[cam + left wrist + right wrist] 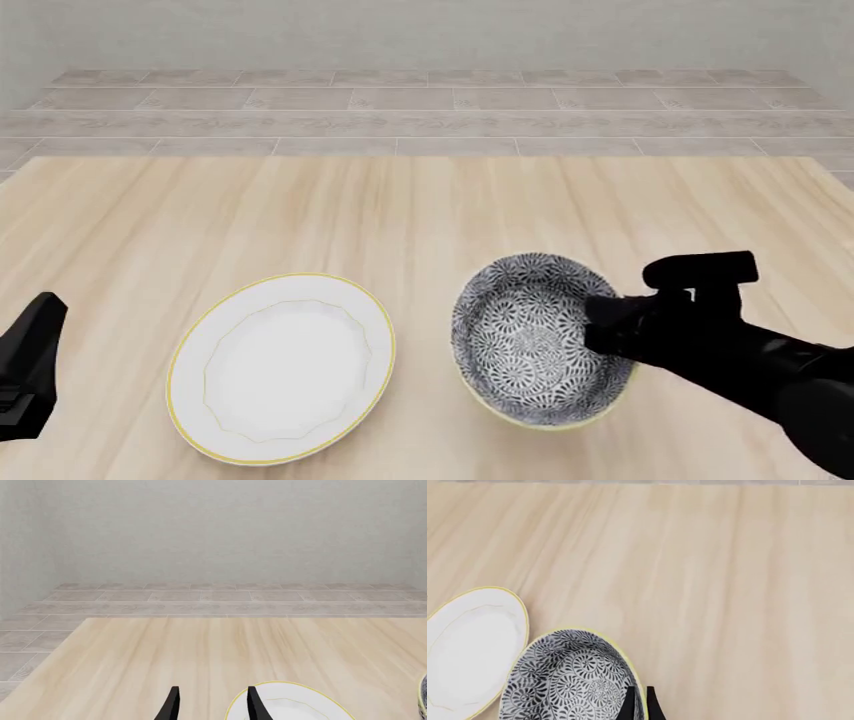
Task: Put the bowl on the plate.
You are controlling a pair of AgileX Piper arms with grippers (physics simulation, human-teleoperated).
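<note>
The bowl (527, 335), patterned dark blue-grey and white with a yellow-green rim, is at centre right of the wooden table. The white plate (280, 368) with a thin yellow rim line lies just to its left, not touching it. My right gripper (639, 705) grips the bowl (567, 680) at its right rim, one finger inside and one outside, nearly together. In the front view the right arm (707, 345) covers that side of the bowl. My left gripper (212, 707) is open with nothing between its fingers, beside the plate (293, 702). Whether the bowl rests on the table is unclear.
The left arm (27, 370) sits at the table's left edge, short of the plate. The light wooden table (427, 210) stretches back to a tiled floor (427, 110) and a pale wall.
</note>
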